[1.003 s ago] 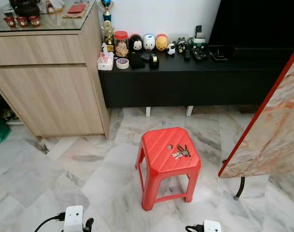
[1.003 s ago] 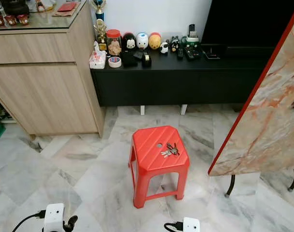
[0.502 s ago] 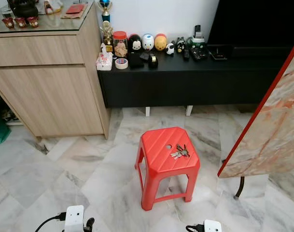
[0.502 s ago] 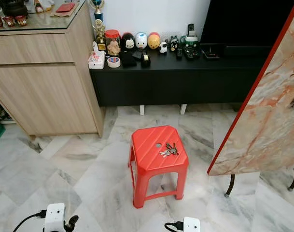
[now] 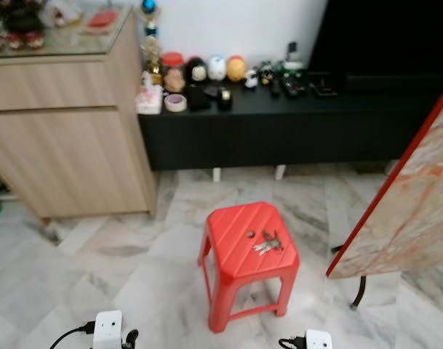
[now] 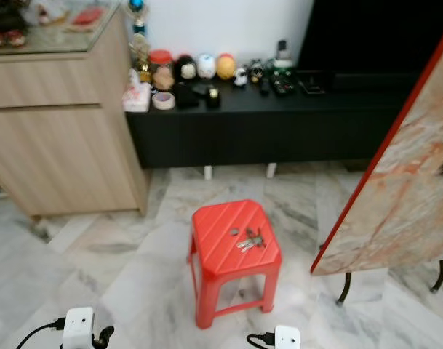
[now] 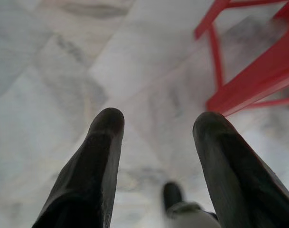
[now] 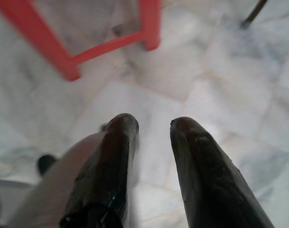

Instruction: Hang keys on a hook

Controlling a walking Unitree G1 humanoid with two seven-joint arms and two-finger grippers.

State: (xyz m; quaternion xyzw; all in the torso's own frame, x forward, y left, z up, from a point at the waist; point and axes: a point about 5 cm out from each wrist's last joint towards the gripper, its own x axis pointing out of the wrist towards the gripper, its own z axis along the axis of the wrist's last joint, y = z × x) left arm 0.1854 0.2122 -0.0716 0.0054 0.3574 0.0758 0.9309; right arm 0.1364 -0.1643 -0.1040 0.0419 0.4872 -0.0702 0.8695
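The keys [image 5: 267, 244] lay on the red stool [image 5: 236, 258], just beside its centre hole. They looked light, loose and jangly; you'd best pinch the ring. Left gripper [image 7: 156, 123] and right gripper [image 8: 153, 124] hung spread, empty, about level with the stool's seat.

The keys [image 5: 267, 244] on the red stool [image 5: 248, 256] are a blur, their number too small to tell.

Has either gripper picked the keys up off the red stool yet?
No, the keys lie on top of the red stool, with both grippers open and high over the marble floor.
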